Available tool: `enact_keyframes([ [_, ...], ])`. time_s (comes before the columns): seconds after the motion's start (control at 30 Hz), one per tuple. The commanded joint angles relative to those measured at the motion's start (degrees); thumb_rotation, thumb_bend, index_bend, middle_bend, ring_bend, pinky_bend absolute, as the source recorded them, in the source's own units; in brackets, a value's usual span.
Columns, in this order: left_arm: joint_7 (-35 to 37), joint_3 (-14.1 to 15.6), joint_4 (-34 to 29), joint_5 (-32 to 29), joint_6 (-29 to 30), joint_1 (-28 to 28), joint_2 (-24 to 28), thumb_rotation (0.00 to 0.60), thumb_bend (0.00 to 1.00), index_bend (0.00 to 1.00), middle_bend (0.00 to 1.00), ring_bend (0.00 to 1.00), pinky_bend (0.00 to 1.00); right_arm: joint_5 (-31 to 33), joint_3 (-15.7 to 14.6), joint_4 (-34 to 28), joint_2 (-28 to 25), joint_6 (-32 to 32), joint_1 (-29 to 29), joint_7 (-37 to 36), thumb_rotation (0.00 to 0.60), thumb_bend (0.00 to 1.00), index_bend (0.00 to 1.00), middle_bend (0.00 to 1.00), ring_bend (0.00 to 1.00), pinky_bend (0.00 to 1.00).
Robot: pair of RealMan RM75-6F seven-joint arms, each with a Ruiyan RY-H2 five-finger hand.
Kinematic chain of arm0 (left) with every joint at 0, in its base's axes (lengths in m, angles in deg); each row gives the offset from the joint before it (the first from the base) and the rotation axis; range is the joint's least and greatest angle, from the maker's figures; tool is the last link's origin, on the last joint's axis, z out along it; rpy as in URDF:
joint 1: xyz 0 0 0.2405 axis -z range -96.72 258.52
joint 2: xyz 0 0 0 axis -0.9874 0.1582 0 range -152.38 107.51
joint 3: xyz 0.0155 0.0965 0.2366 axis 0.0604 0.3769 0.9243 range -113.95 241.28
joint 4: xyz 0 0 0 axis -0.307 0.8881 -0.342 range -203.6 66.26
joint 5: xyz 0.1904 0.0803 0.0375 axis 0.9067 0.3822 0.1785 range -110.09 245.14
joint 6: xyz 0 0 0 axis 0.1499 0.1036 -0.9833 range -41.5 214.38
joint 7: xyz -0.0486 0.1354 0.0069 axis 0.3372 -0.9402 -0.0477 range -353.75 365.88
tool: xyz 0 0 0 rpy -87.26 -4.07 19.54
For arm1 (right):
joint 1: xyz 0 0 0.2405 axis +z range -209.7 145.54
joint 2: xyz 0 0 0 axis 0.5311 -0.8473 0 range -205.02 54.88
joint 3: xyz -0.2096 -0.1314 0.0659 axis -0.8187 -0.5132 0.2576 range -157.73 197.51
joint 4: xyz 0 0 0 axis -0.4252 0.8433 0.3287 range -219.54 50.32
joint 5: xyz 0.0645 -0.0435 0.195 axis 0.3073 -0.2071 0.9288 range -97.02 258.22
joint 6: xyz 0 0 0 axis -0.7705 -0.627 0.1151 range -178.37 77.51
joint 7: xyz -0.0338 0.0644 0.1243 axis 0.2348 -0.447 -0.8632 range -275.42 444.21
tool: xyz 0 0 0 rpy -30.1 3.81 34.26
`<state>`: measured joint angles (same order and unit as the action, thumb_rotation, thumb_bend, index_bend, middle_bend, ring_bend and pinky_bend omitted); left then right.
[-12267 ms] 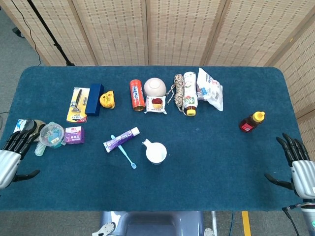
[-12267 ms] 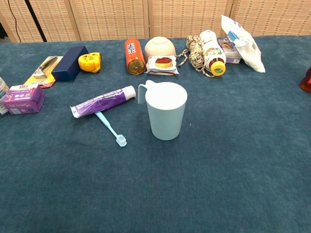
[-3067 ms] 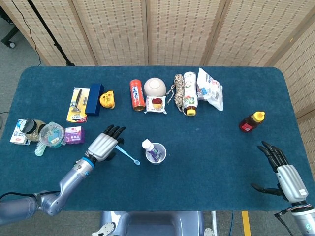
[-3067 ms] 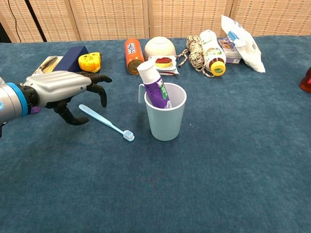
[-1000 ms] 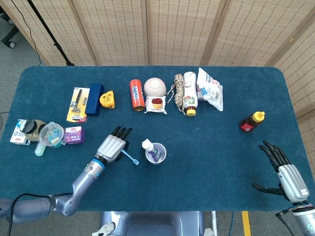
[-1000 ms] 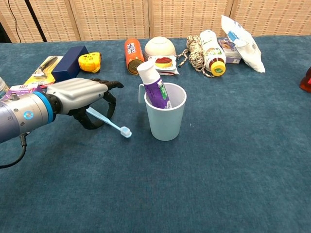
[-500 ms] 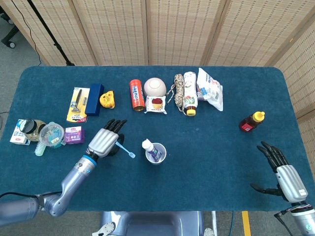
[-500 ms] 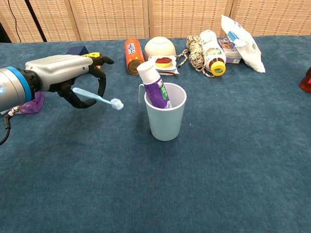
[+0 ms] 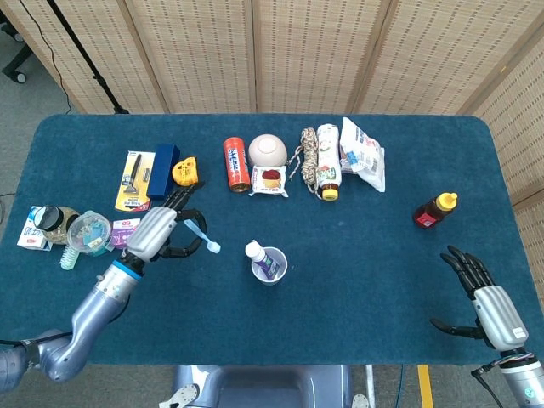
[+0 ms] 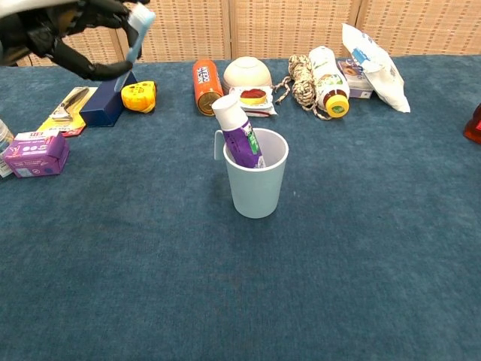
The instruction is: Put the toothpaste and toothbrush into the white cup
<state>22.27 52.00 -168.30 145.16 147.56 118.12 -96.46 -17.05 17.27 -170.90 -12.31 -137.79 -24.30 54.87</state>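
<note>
Left hand holds toothbrush; toothpaste stands in white cup.

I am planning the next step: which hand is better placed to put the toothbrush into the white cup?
The left hand: it already holds the toothbrush raised, near the white cup with the toothpaste inside. The right hand is empty, far away at the table edge.

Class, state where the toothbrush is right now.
The left hand holds the toothbrush above the table, left of the white cup, in the head view.
</note>
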Motion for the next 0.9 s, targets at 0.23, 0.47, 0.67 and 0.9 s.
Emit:
enact_keyframes([
  [0.23,33.45,-0.89,-3.07,9.34,-0.78,-0.89,6.91,0.6,0.41,0.63,0.0,0.0,0.0,0.04,-0.07,-0.14,0.26,0.59,0.24,0.75,0.6,0.0,0.0,0.0,0.0,0.0],
  [0.47,36.54,0.52,-4.86,11.31,-3.68,1.89,4.83,0.6,0.41,0.63,0.0,0.0,0.0,0.14,-0.04,-0.29,0.24,0.56,0.22,0.97,0.6,0.0,0.0,0.0,0.0,0.0],
  [0.67,35.1,0.87,-6.09,10.45,-5.89,4.24,1.9,0.6,0.41,0.63,0.0,0.0,0.0,0.53,0.14,0.08,0.0,0.29,0.12,-0.07,0.6,0.0,0.0,0.0,0.0,0.0],
  [0.9,30.51,-0.06,-5.1,6.38,-8.41,6.84,-2.29,0.6,0.41,0.63,0.0,0.0,0.0,0.44,0.16,0.27,-0.09,0.09,0.11,-0.54,0.6,0.0,0.0,0.0,0.0,0.0],
])
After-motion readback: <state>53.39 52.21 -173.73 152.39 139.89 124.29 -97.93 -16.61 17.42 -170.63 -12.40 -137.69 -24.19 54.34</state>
